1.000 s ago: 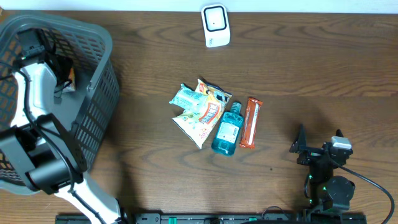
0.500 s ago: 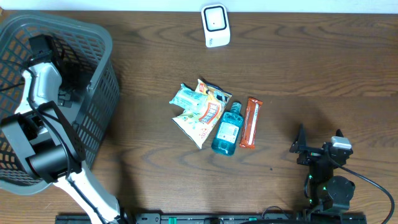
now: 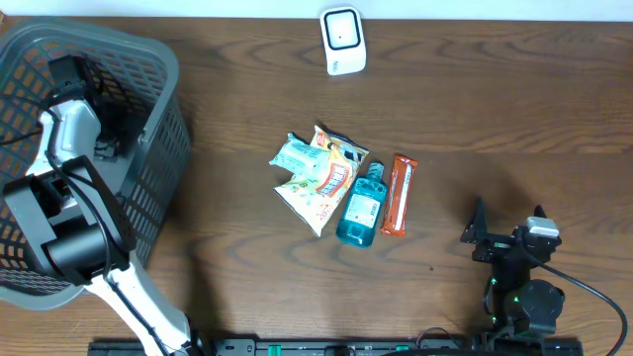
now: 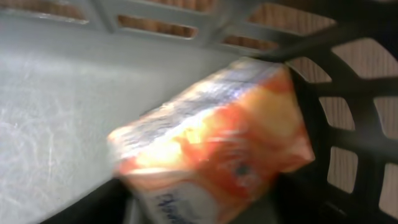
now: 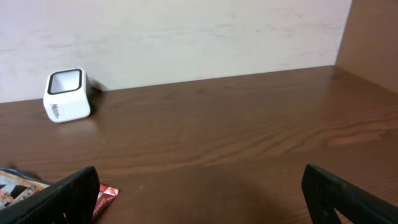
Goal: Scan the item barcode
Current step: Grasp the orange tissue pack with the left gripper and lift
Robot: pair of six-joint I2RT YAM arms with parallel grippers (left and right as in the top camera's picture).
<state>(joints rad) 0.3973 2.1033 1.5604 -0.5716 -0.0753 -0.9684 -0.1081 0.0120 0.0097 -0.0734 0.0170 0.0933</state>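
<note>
Left end effector: at orange packet; grip I cannot tell.
Right end effector: wide open, empty.
Care: centre packet, avoid basket wall.

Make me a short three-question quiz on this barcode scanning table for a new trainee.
1. True or false: the white cube-shaped barcode scanner stands near the wall, apart from the colourful snack packets.
2. Which gripper is inside the grey slatted plastic basket? A the left one, B the right one, C neither.
3. What lies beside the teal plastic mouthwash bottle, on its side away from the basket?
Key: 1 true; 2 A, the left gripper; 3 the orange-brown wrapped snack bar.
</note>
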